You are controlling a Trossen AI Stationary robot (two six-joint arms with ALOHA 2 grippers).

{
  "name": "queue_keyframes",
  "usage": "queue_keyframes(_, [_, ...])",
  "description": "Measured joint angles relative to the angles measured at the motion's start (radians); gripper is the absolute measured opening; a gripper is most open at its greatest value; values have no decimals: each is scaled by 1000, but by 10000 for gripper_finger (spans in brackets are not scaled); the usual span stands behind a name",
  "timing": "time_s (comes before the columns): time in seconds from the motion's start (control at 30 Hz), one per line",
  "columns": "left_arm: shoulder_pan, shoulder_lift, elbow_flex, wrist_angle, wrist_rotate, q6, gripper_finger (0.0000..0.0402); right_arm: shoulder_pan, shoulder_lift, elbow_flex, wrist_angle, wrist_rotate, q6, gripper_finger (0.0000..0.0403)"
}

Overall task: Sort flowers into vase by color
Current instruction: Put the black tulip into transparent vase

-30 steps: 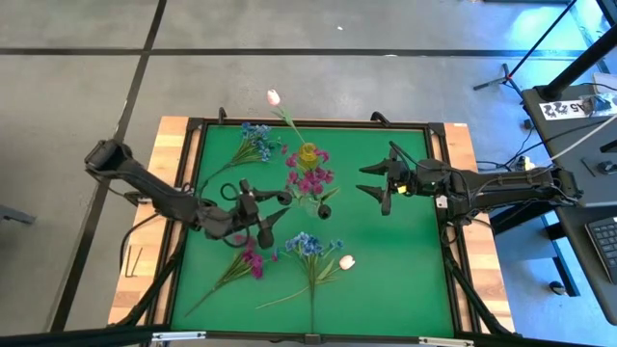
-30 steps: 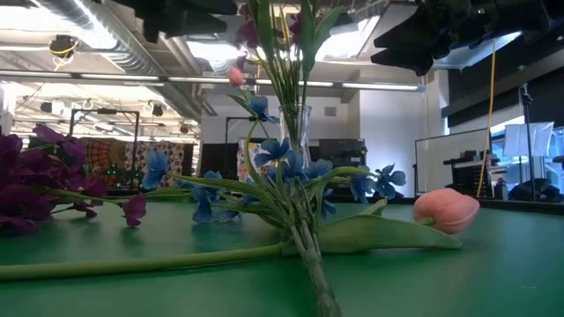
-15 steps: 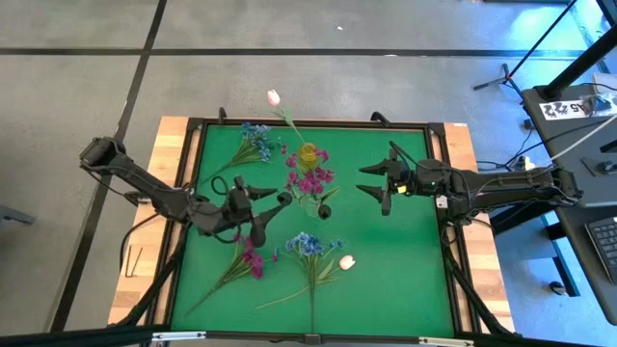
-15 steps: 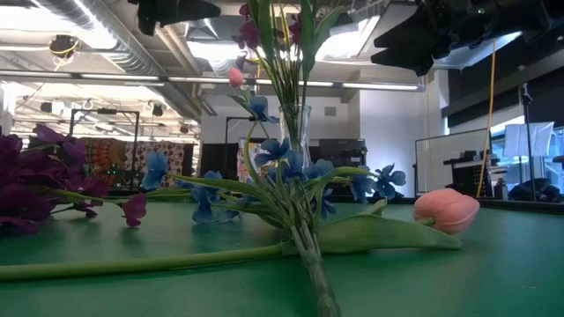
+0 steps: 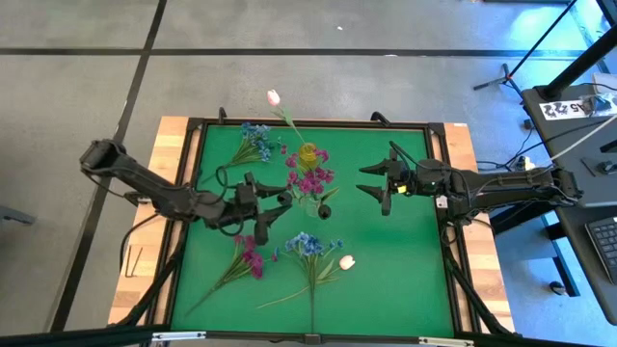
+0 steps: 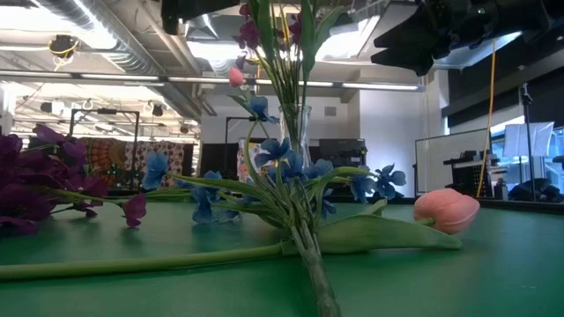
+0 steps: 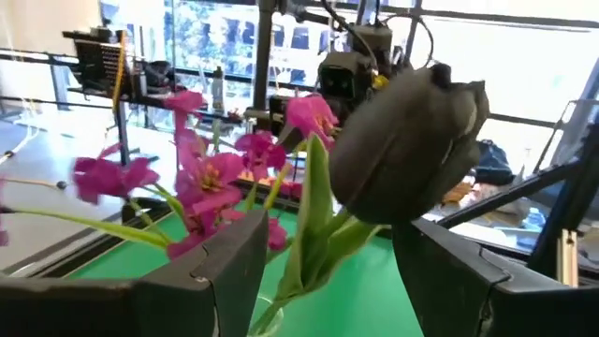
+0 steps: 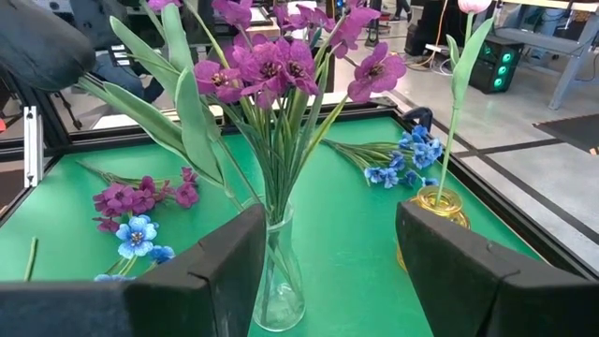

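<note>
The left gripper (image 5: 273, 210) hangs with its jaws spread wide and a dark tulip head between them, just beside the clear glass vase (image 8: 273, 281) that holds the magenta clustered blooms (image 5: 310, 178) and that tulip. The right gripper (image 5: 374, 183) waits on the far side of that vase, jaws parted and empty.

The next flower is likely one of those lying flat on the green mat (image 5: 405, 270). The magenta spray on the mat (image 5: 253, 258) lies just below and behind the left gripper's fingertips, and its long green stem runs away from the vase toward the mat's near-left corner. The blue clustered spray with the white-pink tulip bud (image 5: 346, 261) lies a little farther off, stems pointing to the near edge. The left arm is clearly the nearer one to both. Another blue spray (image 5: 254, 137) lies beyond the gripper, by the far edge, and a pale tulip stands in a small yellow vase (image 8: 430, 208).

The right wrist view shows that yellow vase standing apart from the glass one; overhead, the two nearly merge.
</note>
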Motion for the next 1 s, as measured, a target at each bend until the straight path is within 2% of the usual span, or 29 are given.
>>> queue_keyframes(0.23, [37, 37, 0, 35, 25, 1, 222, 0, 0, 0, -2, 0, 0, 239])
queue_keyframes(0.4, [58, 56, 0, 35, 25, 0, 197, 0, 0, 0, -2, 0, 0, 239])
queue_keyframes(0.6, [67, 58, 0, 46, 24, -6, 141, 0, 0, 0, -3, 0, -1, 239])
queue_keyframes(0.93, [67, 58, 0, 48, 23, -6, 14, 0, 0, 0, -2, 0, -1, 239])
queue_keyframes(1.0, [70, 58, 0, 49, 24, -7, 7, 0, 0, 0, -2, 0, -1, 239])
